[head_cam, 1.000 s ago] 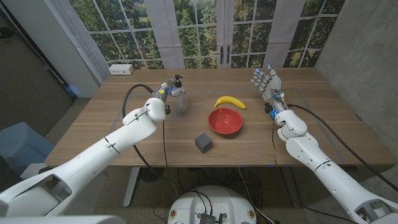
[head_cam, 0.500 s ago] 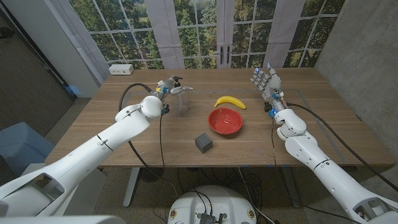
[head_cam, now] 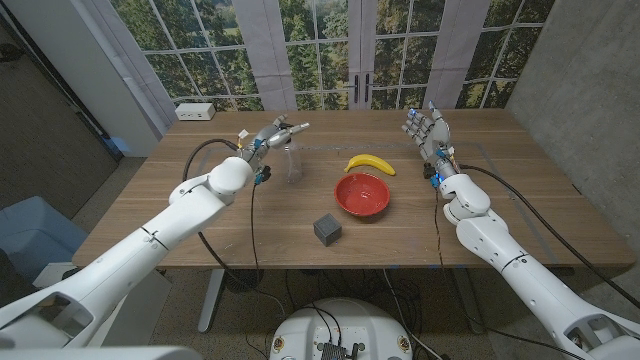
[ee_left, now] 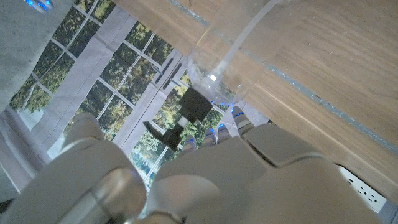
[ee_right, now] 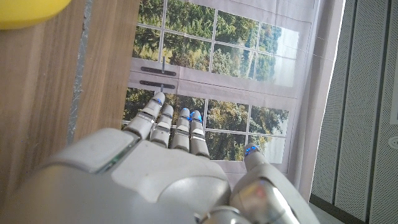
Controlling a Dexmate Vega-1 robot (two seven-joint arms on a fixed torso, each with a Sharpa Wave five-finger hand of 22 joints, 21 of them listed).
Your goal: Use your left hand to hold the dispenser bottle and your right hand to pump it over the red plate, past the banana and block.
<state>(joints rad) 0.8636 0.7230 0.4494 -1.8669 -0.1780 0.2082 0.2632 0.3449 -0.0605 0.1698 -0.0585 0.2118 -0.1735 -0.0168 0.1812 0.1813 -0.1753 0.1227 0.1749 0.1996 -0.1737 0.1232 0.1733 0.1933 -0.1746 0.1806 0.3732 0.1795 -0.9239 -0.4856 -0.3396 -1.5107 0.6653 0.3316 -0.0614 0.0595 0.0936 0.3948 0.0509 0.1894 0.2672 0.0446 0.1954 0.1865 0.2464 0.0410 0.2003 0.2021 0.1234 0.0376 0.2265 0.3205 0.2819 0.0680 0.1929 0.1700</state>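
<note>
Here the dispenser bottle (head_cam: 293, 163) stands beside the left hand's (head_cam: 268, 137) fingers (head_cam: 296, 128).

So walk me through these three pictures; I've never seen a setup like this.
This is a white two-armed robot at a wooden table. The wide picture looks down from its head. The other two come from cameras on its wrists, looking along the palms of its hands.

On the table lie a yellow banana, a red plate and a small dark grey block. The left hand is at a clear plastic dispenser bottle with a black pump; it is not gripping it. The right hand is open, holding nothing.
</note>
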